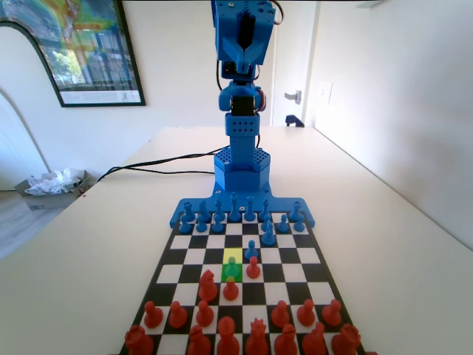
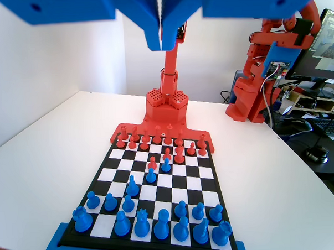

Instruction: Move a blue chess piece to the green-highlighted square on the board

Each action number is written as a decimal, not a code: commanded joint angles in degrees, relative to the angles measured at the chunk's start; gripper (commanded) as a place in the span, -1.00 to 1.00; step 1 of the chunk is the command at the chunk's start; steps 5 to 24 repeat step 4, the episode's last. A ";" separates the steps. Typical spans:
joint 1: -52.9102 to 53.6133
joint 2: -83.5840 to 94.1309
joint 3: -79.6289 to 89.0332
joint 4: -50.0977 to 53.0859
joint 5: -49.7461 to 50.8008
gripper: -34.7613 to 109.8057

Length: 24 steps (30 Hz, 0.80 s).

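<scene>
1. In the fixed view, a framed poster (image 1: 77, 52) hangs on the wall at the far left, and under it a grey tray with crumpled paper (image 1: 52, 185) stands on the floor beside the table (image 1: 89, 251)
2. A black cable (image 1: 159, 163) runs over the table from the left to the base of the blue arm (image 1: 242, 111), which stands upright at the far end of the board (image 1: 310, 259)
3. The green-highlighted square (image 1: 231, 271) lies a little left of the board's middle, and the paler yellow-green square (image 1: 233, 255) touches its far side
4. A blue chess piece (image 1: 232, 268), a small pawn, stands on the green-highlighted square; it looks greenish under the highlight
5. A red pawn (image 1: 230, 290) stands on the square just in front of it, and just right of it stand a second blue pawn (image 1: 251, 249) and a red pawn (image 1: 253, 268)
6. In the wrist view, the gripper (image 2: 162, 42) hangs high over the board, well apart from all pieces; its jaws are pressed together with nothing between them
7. In the same view the advanced blue pawn stands near the board's middle, with a red pawn (image 2: 152, 162) just beyond it
</scene>
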<state>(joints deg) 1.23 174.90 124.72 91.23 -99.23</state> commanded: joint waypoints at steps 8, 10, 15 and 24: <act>0.70 0.18 0.09 -0.97 -0.62 -0.48; 0.70 0.18 0.09 -0.97 -0.62 -0.48; 0.70 0.18 0.09 -0.97 -0.62 -0.48; 0.70 0.18 0.09 -0.97 -0.62 -0.48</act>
